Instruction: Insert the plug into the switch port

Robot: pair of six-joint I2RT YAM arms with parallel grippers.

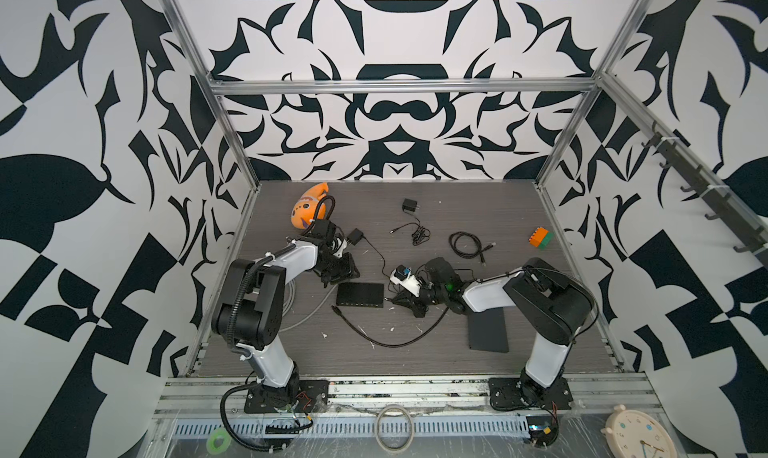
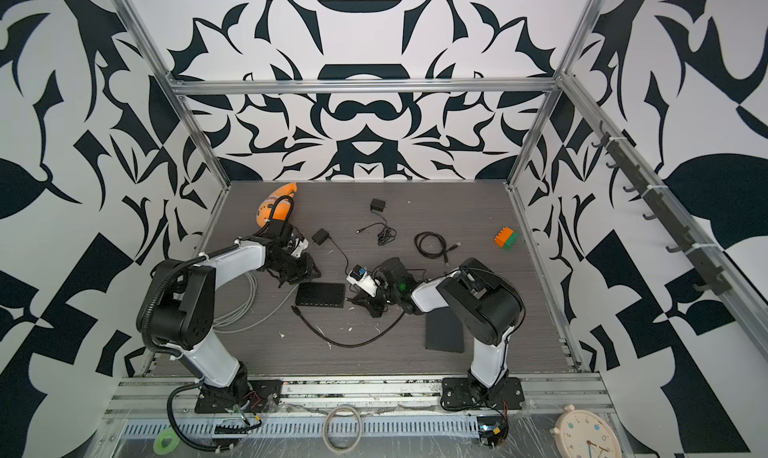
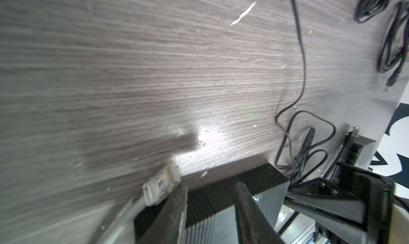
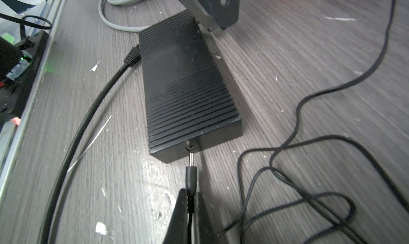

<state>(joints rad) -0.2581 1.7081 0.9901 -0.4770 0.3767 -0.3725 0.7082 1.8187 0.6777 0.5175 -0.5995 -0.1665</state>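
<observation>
The switch [image 1: 359,295] [image 2: 320,295] is a flat black ribbed box lying mid-table. In the right wrist view its near end face carries a small round port [image 4: 192,146]. My right gripper [image 4: 190,193] [image 1: 405,304] is shut on the black barrel plug [image 4: 191,176], just behind its collar. The plug's metal tip points at the port and stands at its mouth. My left gripper [image 3: 211,186] [image 1: 332,275] is part open at the switch's [image 3: 261,178] far end, with nothing clamped between its fingers. I cannot tell whether they touch the box.
A thick black cable [image 4: 88,121] ends with its connector against the switch's side. A grey cable with a clear plug [image 3: 161,183] lies by the left gripper. Two power adapters [image 1: 355,238] [image 1: 409,206], a coiled cable [image 1: 467,244], a black pad [image 1: 488,329], a toy fish [image 1: 309,211] and a brick [image 1: 540,238] lie around.
</observation>
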